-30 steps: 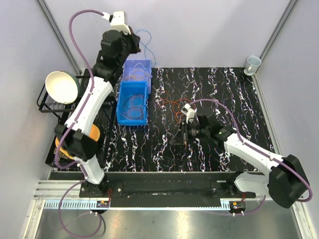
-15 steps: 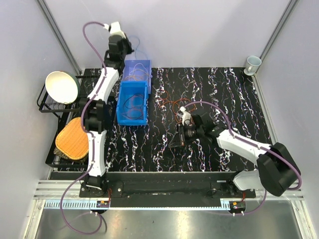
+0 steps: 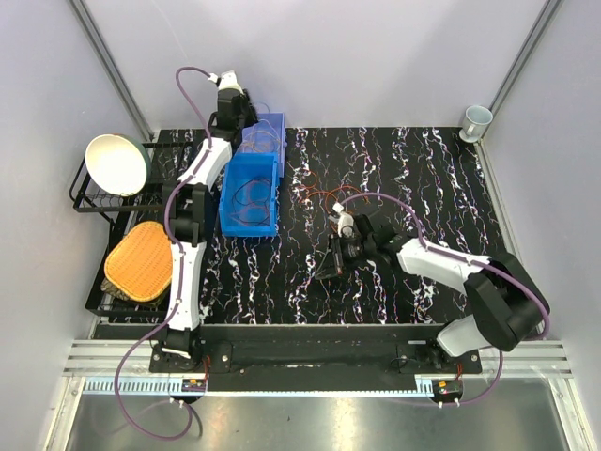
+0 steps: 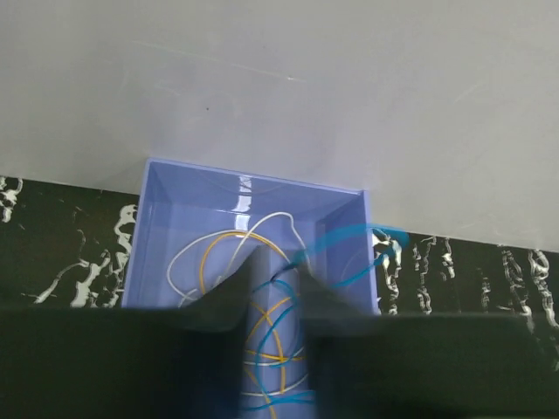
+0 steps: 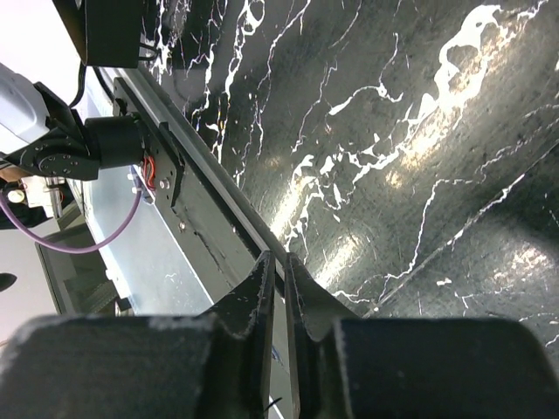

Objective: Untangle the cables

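A tangle of thin orange and red cables [image 3: 324,195] lies on the black marbled mat [image 3: 423,178]. More cables lie in a lilac bin [image 3: 267,122] and a blue bin [image 3: 250,193]. My left gripper [image 3: 248,124] hangs over the lilac bin [image 4: 253,188]. In the left wrist view this gripper [image 4: 281,266] is open. A blurred blue cable [image 4: 349,237] runs from between its fingers over the bin's rim, above yellow, white and blue loops [image 4: 262,349]. My right gripper [image 3: 335,263] points toward the near edge of the mat, just in front of the tangle. Its jaws [image 5: 279,260] are shut to a thin slit, with no cable visible at the tips.
A white cup [image 3: 477,120] stands at the far right corner. On the left, a black wire rack [image 3: 94,193] holds a white bowl [image 3: 117,163], with an orange woven pad [image 3: 139,260] nearer me. The grey back wall rises right behind the lilac bin.
The left arm has come down and reached over the lilac bin, and its jaws have opened, releasing the blue cable. The right gripper has shifted slightly down.
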Tool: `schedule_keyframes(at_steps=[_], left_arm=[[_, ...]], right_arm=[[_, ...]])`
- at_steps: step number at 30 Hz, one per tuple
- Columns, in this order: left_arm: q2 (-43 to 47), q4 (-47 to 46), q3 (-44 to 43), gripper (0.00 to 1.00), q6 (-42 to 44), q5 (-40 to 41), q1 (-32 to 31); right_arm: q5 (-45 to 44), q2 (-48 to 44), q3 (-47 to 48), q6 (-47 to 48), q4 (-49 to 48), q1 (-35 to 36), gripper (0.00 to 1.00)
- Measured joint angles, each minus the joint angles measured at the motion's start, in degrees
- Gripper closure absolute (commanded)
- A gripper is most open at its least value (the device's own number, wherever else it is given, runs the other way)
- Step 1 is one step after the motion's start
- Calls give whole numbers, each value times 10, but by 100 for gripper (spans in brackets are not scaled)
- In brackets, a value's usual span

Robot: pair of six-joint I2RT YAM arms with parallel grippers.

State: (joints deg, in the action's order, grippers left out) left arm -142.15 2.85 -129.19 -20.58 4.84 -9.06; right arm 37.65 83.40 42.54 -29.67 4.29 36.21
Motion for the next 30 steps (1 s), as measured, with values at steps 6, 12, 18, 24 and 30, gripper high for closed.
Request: schedule_keyframes(at_steps=[6,12,18,24,30], left_arm=[[0,6,-1,1,-5,-1,0],[27,6,43,1,-18,-1,-1],[105,46,102,1,-20,12,-13],[243,92,168,1,-19,45,-54],[364,125,230,3,-12,68,-127]], right_arm=[[-1,11,14,-2,-2,0,83],[-12,11,31,-5,2,0,79],[-71,9,56,1,55,0,67],[-169,-30,93,23,127,0,53],[-255,-97,102,33,162,0,36]])
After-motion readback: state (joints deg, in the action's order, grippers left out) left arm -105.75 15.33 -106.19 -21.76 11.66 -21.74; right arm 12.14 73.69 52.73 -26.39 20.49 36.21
